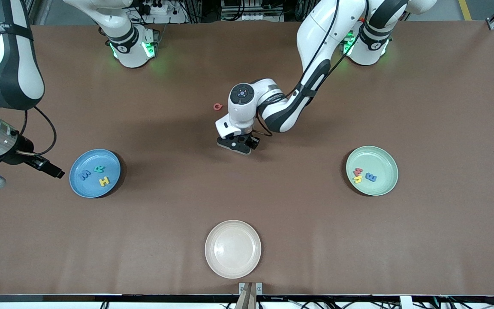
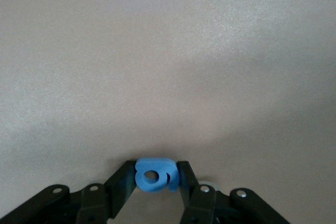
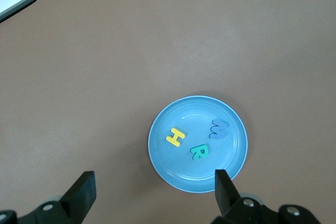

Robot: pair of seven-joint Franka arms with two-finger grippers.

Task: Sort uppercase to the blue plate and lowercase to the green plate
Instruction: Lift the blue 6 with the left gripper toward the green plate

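Observation:
My left gripper point(image 1: 234, 145) is down at the table's middle, shut on the blue g point(image 2: 154, 174), a finger pressing each side. The pink-red Q point(image 1: 217, 107) lies on the table close by, farther from the front camera. The blue plate point(image 1: 82, 161) holds the blue W point(image 1: 85, 174), green R point(image 1: 99, 169) and yellow H point(image 1: 104, 181). The green plate point(image 1: 386, 156) holds the red w point(image 1: 357, 171), yellow h point(image 1: 357, 179) and blue e point(image 1: 371, 177). My right gripper point(image 3: 152, 192) waits open and empty, raised beside the blue plate point(image 3: 184, 114) at the right arm's end.
An empty cream plate point(image 1: 233, 249) sits near the table's front edge, in the middle. The blue plate is toward the right arm's end, the green plate toward the left arm's end. Brown tabletop lies between them.

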